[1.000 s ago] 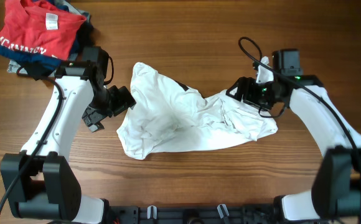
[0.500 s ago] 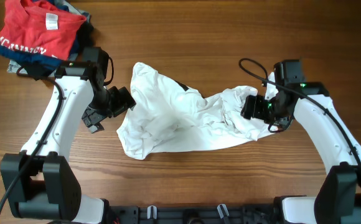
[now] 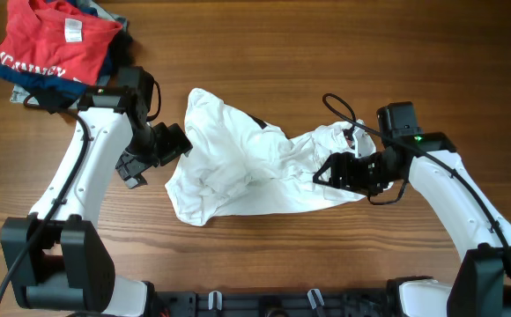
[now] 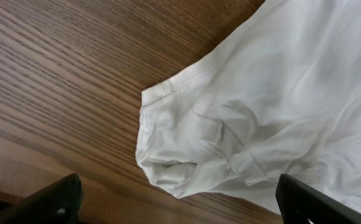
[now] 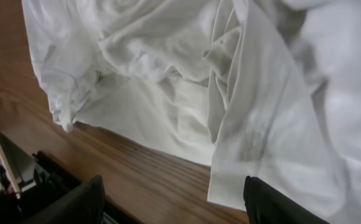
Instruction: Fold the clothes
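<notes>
A crumpled white shirt [image 3: 247, 172] lies across the middle of the wooden table. My left gripper [image 3: 176, 141] is open at the shirt's left edge. In the left wrist view its fingers [image 4: 177, 208] straddle bare wood just short of a bunched sleeve hem [image 4: 174, 168]. My right gripper [image 3: 329, 173] is open over the shirt's right part. In the right wrist view its fingers [image 5: 174, 205] are spread over wood at a folded white edge [image 5: 255, 155], holding nothing.
A pile of folded clothes with a red shirt [image 3: 57, 40] on top sits at the far left corner, behind my left arm. Bare wood [image 3: 264, 255] lies in front of the white shirt. A black cable [image 3: 339, 106] loops above my right wrist.
My right gripper has swung from the shirt's upper right down and left to its lower right part. The shirt's right edge lies about where it was. The left arm has not moved.
</notes>
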